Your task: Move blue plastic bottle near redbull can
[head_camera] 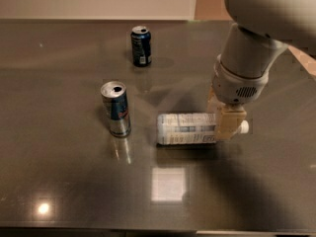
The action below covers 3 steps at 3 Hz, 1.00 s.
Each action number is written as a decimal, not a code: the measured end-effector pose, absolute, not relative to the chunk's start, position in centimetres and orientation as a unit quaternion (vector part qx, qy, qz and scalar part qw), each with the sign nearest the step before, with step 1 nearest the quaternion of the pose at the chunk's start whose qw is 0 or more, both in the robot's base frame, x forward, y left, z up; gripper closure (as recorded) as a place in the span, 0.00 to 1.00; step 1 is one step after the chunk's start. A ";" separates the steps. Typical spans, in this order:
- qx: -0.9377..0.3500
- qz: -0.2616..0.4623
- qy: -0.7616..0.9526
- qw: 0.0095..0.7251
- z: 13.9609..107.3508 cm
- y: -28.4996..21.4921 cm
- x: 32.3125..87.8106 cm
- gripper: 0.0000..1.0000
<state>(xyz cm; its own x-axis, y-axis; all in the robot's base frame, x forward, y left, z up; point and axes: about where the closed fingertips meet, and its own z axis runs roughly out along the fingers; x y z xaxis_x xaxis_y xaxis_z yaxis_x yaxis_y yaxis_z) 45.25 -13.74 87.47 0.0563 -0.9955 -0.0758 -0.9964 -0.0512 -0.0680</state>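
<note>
My gripper (223, 118), matt cream plastic, sits at the cap end of the blue plastic bottle (186, 128), fingers (230, 123) pressed on its clear, smooth plastic with a pale printed label. The redbull can (116, 110) is shiny metal. The table (59, 181) is dark, glossy, throwing back light.
</note>
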 end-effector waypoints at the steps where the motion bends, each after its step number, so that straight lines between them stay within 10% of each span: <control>1: -0.733 0.002 0.678 0.052 87.6 -11.9 46.0 1.00; 3: -0.743 0.007 0.668 0.049 86.8 -9.7 46.9 0.84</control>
